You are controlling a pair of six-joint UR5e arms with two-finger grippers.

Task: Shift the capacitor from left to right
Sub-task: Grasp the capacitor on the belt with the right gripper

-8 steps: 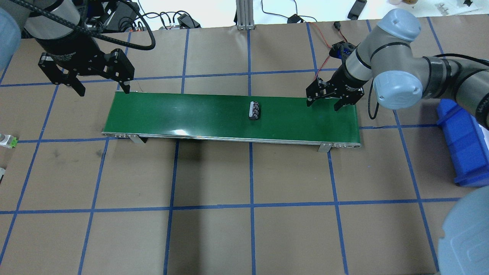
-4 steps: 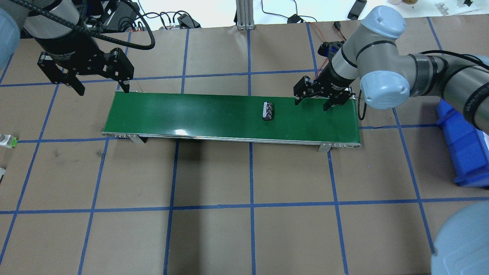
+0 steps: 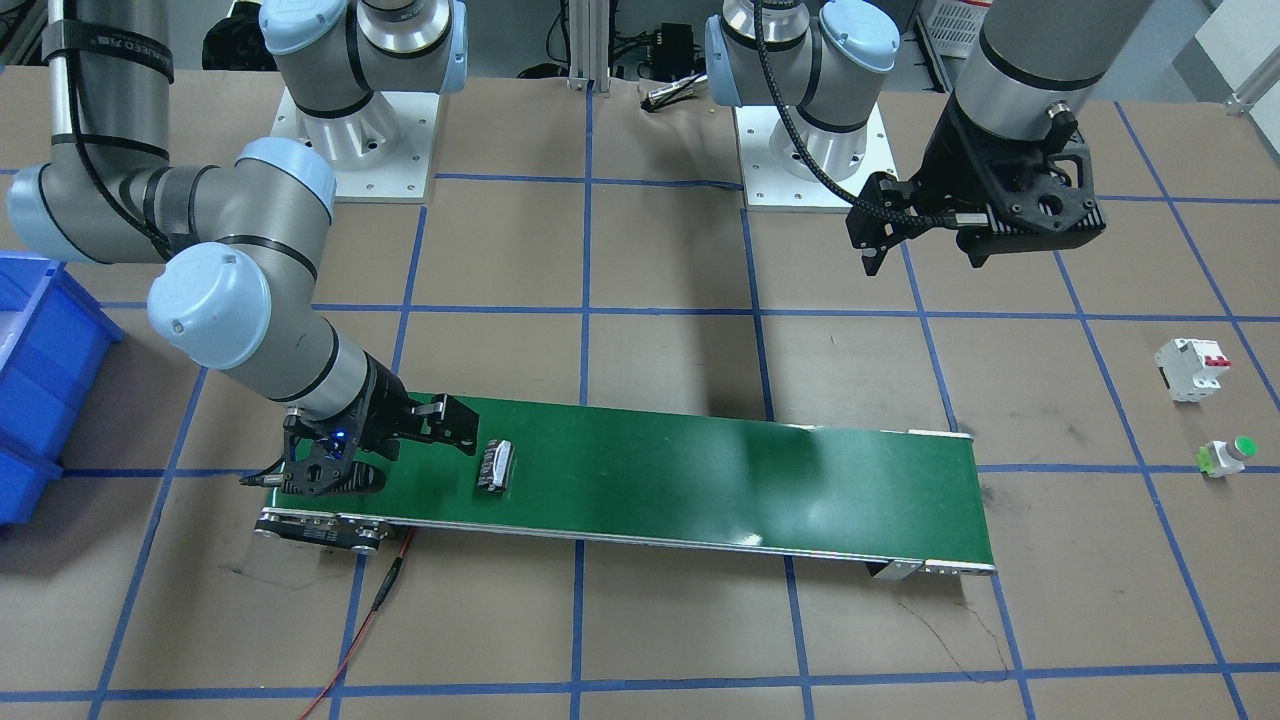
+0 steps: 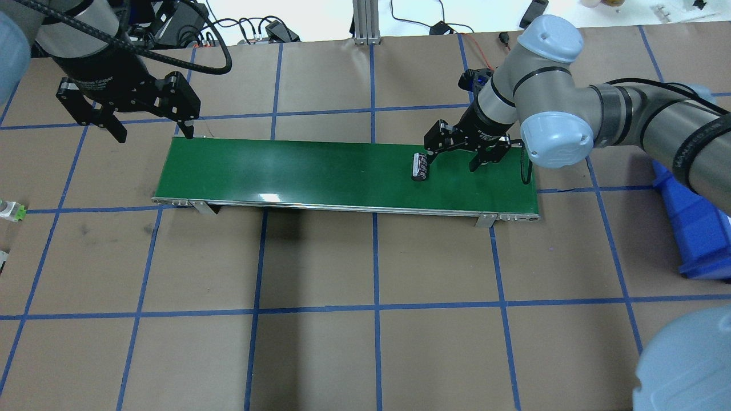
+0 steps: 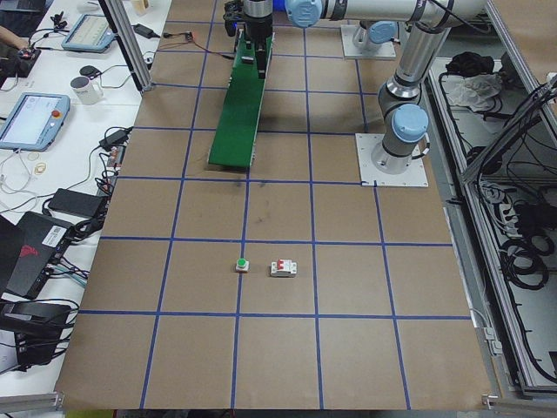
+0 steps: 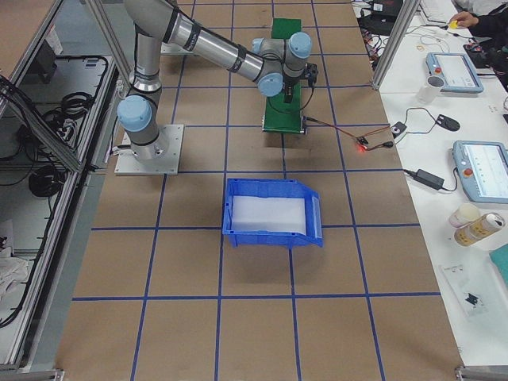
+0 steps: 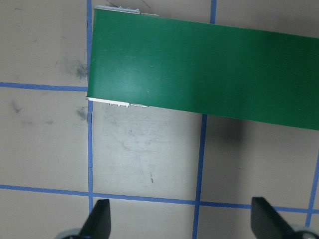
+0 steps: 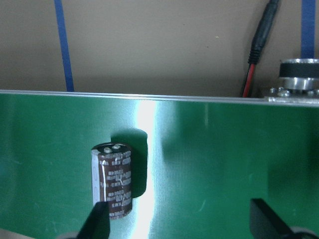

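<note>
The capacitor [image 4: 421, 167] has slid right along the belt [image 4: 297, 171] while the right claw [image 4: 452, 164] moved left.

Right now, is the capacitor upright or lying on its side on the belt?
Lying on its side. The capacitor shows its long printed flank upward on the green belt, its terminal end facing sideways.

Passage: right gripper [image 4: 453, 164] spread wide over belt [image 4: 285, 171] | Obstacle: capacitor [image 4: 420, 167] just beside one finger | blue bin [image 4: 699, 234] well apart

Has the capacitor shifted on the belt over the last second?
Yes. The capacitor has travelled toward the right end of the green belt in the overhead view.
</note>
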